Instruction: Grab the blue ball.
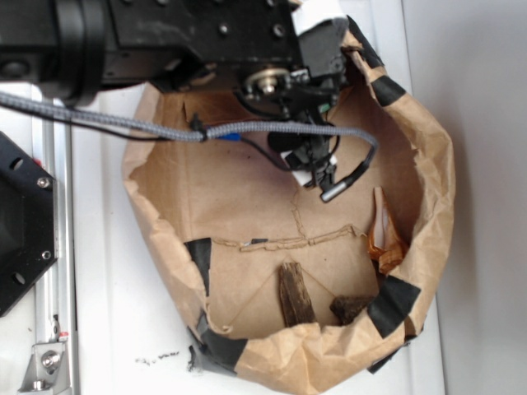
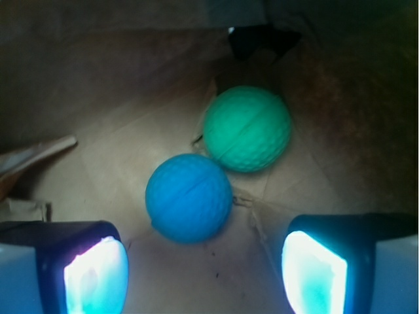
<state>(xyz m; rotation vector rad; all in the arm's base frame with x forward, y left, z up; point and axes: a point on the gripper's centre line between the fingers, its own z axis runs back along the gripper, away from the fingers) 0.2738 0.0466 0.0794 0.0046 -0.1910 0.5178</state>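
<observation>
While its fingers stand spread wide, the end effector point(image 2: 204, 275) hovers empty above the blue ball point(image 2: 188, 197).

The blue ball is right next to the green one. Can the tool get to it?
Probably yes. In the wrist view the open tool hangs just short of the blue ball, with bare paper between. The green ball touches its far side and could get nudged.

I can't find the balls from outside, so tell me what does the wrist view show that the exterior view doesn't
Only the wrist view shows the blue ball beside the green ball, with the open gripper fingers either side below them. Only the exterior view shows the arm, the cable and the taped rim. Both show the brown paper bag.
</observation>
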